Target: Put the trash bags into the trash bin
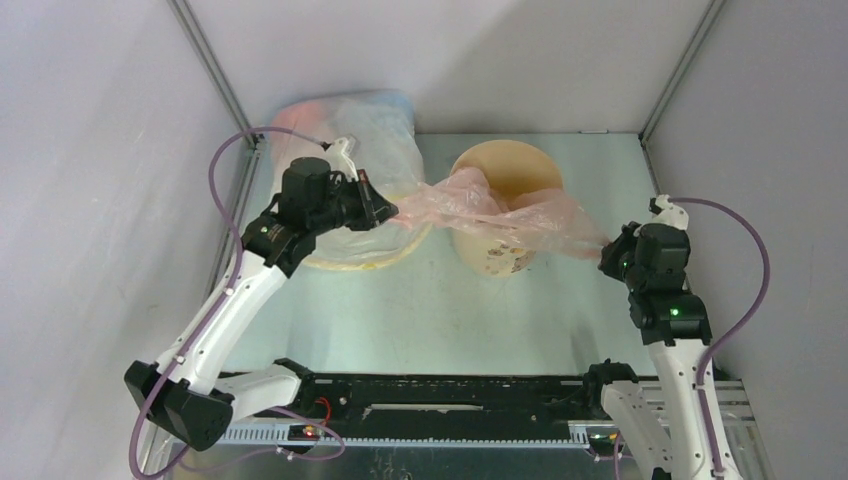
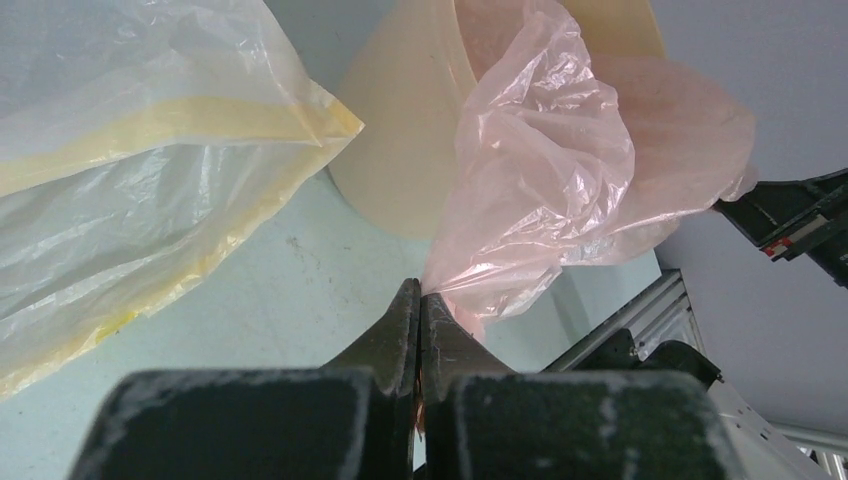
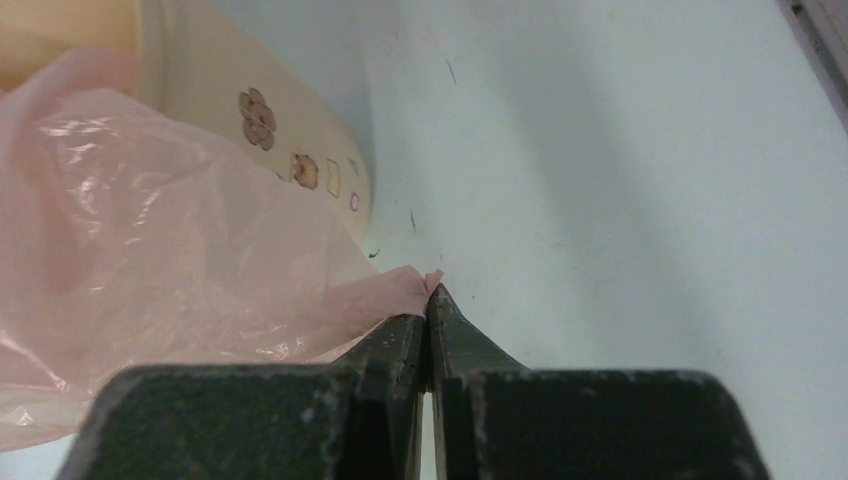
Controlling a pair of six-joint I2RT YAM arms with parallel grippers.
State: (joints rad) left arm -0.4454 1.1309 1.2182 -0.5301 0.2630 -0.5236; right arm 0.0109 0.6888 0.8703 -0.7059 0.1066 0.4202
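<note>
While both arms' jaws are clamped on the ends of the trash bag (image 1: 480, 200) (draped over the trash bin (image 1: 493, 258)), uneven pulling could tip it or rip the plastic.

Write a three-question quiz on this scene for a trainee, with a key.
1. True or false: the left gripper and the right gripper are both shut on the pink trash bag.
2. Pick one. The bag is: A) wholly inside the paper bucket; B) stretched over the bucket's mouth between the two grippers; C) hanging from one gripper only.
3. Short answer: what lies beside the bucket, beneath the left gripper?

Key: 1 true; 2 B; 3 the clear sack with a yellow hem.
</note>
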